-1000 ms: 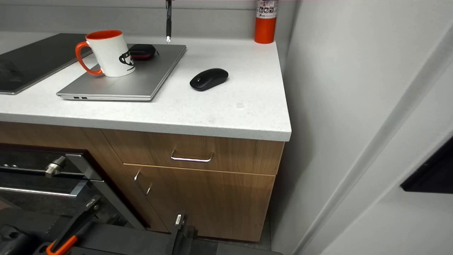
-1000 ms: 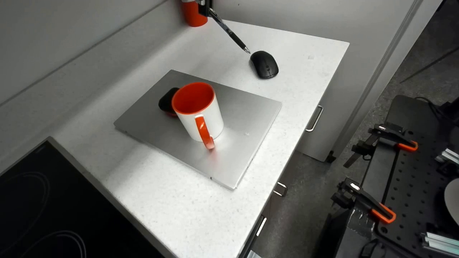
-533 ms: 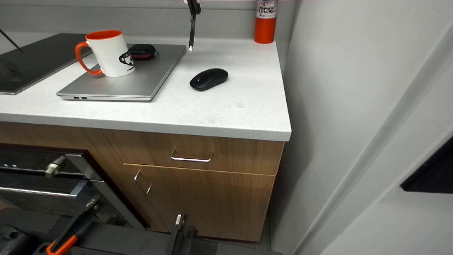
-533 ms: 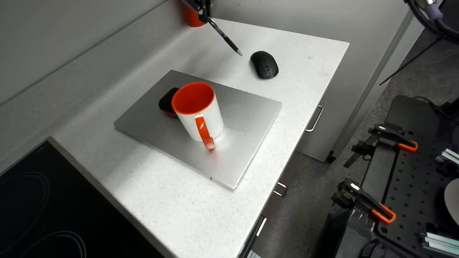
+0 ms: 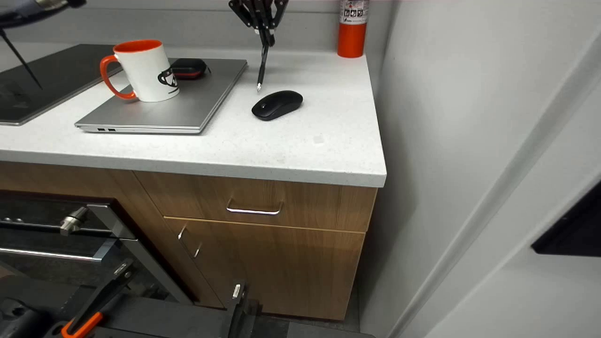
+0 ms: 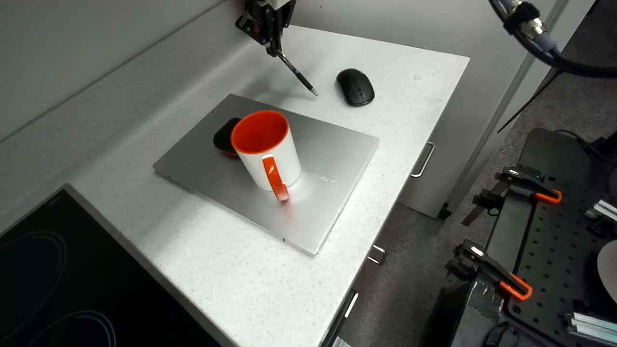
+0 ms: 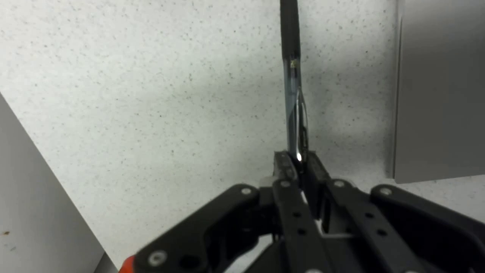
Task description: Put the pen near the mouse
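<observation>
Positioning is judged the step in hand: the pen [image 6: 298,74] is pinched near its upper end by the closed jaws, slanting tip-down over the tabletop [image 6: 255,274]. In an exterior view it is seen left of the mouse [image 6: 355,87], apart from it. Next, it should be lowered, laid beside the mouse and released.

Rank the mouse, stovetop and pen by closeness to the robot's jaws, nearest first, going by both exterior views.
1. Pen: held in the jaws, tip slanting down.
2. Mouse: on the countertop, near the pen's tip.
3. Stovetop: across the laptop from the mouse.
</observation>
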Controlling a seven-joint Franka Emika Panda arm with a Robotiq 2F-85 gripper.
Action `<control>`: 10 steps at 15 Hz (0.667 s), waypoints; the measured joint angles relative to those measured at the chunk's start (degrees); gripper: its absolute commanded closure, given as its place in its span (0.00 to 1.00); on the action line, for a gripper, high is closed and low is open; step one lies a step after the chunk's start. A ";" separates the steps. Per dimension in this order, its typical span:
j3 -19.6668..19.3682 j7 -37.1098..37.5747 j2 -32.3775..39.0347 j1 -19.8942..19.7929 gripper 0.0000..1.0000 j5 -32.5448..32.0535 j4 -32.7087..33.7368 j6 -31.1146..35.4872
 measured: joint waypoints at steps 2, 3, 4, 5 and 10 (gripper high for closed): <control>-0.43 0.55 1.68 0.00 0.97 0.00 1.20 0.11; -0.58 0.76 2.40 0.00 0.97 0.00 1.77 0.25; -0.70 0.96 3.01 0.00 0.63 0.00 2.24 0.40; -0.79 1.09 3.54 0.00 0.62 0.00 2.67 0.52; -0.99 1.20 4.74 0.00 0.26 0.01 4.03 0.53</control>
